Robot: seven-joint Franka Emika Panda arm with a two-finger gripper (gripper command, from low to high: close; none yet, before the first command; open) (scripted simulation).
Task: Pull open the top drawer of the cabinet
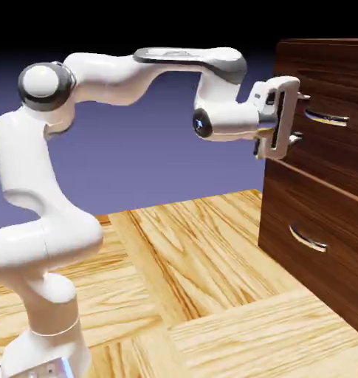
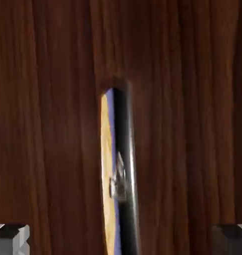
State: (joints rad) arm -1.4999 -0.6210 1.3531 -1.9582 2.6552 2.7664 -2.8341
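Observation:
The cabinet (image 1: 314,63) is a dark brown wood-grain box at the exterior view's right. Its top drawer (image 1: 336,144) carries a curved silver handle (image 1: 326,117). My gripper (image 1: 300,117) is open and held level right in front of that handle, one finger (image 1: 303,96) above it and the other below, the tips about level with the handle's near end. In the hand view, walnut grain of the top drawer (image 2: 53,124) fills the frame and the handle (image 2: 119,169) runs down the middle. My gripper (image 2: 120,241) shows only its two tips at the bottom corners, far apart.
The lower drawer (image 1: 314,266) sits shut beneath, with a matching silver handle (image 1: 308,238). The light wooden table (image 1: 211,258) spreads under the arm, and the cabinet stands on its right part.

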